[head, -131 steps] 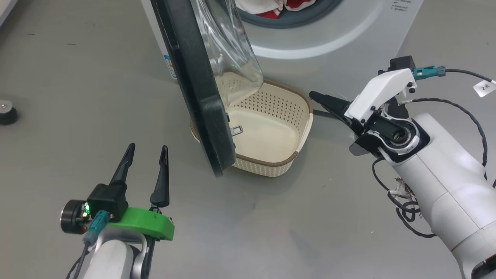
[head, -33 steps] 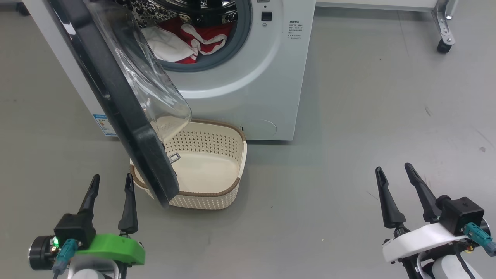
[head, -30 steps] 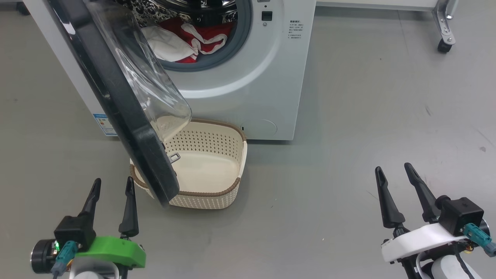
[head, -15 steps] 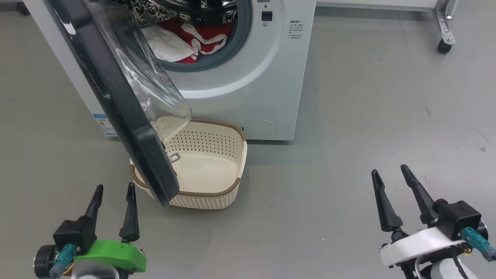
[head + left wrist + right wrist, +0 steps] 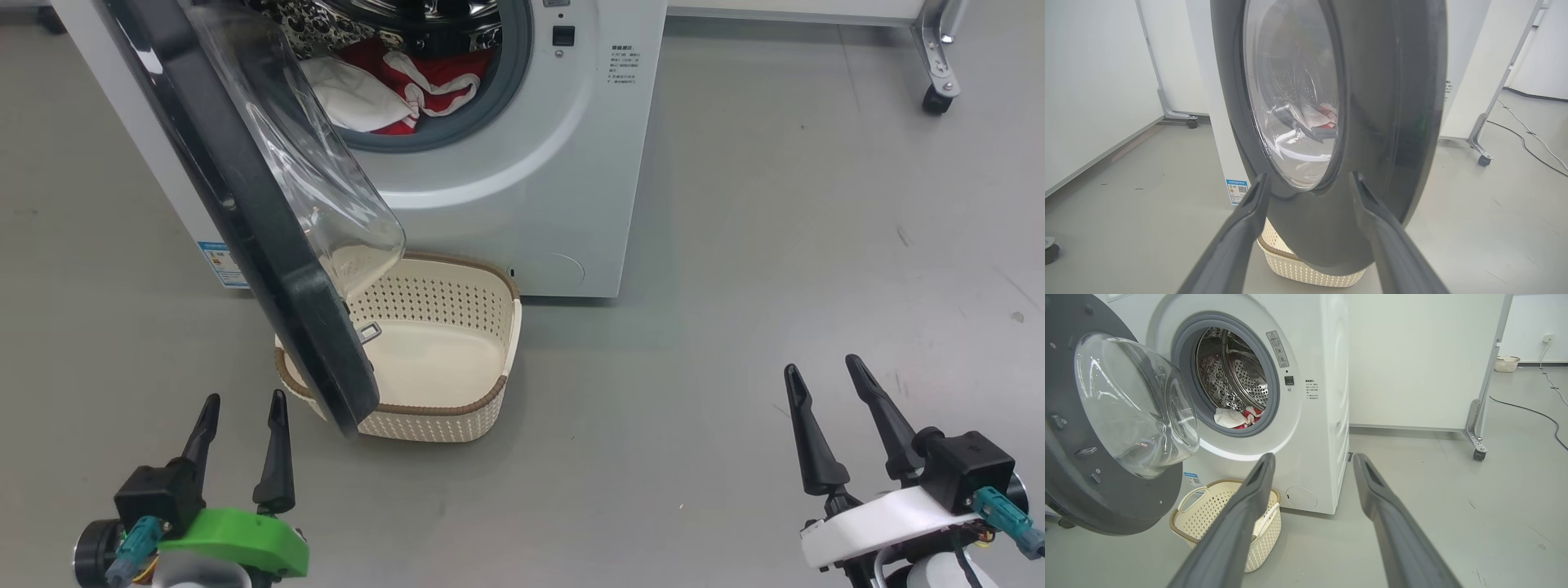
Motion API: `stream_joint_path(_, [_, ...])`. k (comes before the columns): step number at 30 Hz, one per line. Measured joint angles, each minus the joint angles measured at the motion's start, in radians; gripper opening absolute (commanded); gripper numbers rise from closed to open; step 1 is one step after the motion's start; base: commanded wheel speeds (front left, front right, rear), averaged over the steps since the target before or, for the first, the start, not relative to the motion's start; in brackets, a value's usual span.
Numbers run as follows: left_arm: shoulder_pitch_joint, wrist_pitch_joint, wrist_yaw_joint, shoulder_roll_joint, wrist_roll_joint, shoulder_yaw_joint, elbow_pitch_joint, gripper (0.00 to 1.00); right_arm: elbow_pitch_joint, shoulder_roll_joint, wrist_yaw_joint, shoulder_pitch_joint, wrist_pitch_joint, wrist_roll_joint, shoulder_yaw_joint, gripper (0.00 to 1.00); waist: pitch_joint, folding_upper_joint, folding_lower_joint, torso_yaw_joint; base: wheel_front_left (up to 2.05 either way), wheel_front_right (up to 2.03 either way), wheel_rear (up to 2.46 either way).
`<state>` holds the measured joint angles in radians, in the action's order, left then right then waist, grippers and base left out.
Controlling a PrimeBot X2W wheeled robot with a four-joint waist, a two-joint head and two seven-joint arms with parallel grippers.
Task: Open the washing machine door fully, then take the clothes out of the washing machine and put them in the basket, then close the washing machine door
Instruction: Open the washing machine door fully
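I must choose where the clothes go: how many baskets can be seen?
2. One basket stands before the washer, partly under the open door; a second basket sits far off by the wall. More may be hidden.

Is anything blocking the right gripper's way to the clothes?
Nothing visible does. The washing machine door stands open to the left, and the clothes lie exposed in the mouth of the washing machine, beyond the open right gripper.
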<state>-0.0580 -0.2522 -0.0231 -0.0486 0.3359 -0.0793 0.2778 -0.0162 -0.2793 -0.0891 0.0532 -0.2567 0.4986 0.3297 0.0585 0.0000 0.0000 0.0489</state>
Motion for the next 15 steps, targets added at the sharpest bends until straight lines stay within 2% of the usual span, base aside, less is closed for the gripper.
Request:
stream_joint_path(6, [0.0,0.0,-0.008,0.0,0.0,-0.001,0.004,1.0,0.0,0.01,0.009,0.003,0.0,-0.005,-0.007,1.0,0.001,0.0,0.0,0.0,0.0,0.0,0.0])
stream_joint_path(7, [0.0,0.0,-0.009,0.0,0.0,-0.002,0.007,0.89,0.0,0.011,0.009,0.004,0.0,-0.008,-0.008,1.0,0.002,0.0,0.0,0.0,0.0,0.0,0.0])
stream_joint_path(8, [0.0,0.0,-0.009,0.0,0.0,-0.002,0.007,0.53,0.0,0.011,0.009,0.004,0.0,-0.008,-0.008,1.0,0.002,0.0,0.0,0.0,0.0,0.0,0.0])
stream_joint_path(10, [0.0,0.0,-0.009,0.0,0.0,-0.003,0.01,0.0,0.0,0.012,0.01,0.004,0.0,-0.009,-0.011,1.0,0.003,0.0,0.0,-0.001,0.0,0.0,0.0])
stream_joint_path(15, [0.0,0.0,-0.01,0.001,0.0,-0.002,0.011,0.0,-0.002,0.017,0.018,0.016,0.0,-0.012,-0.017,1.0,0.006,0.0,0.0,-0.001,0.0,0.0,0.0])
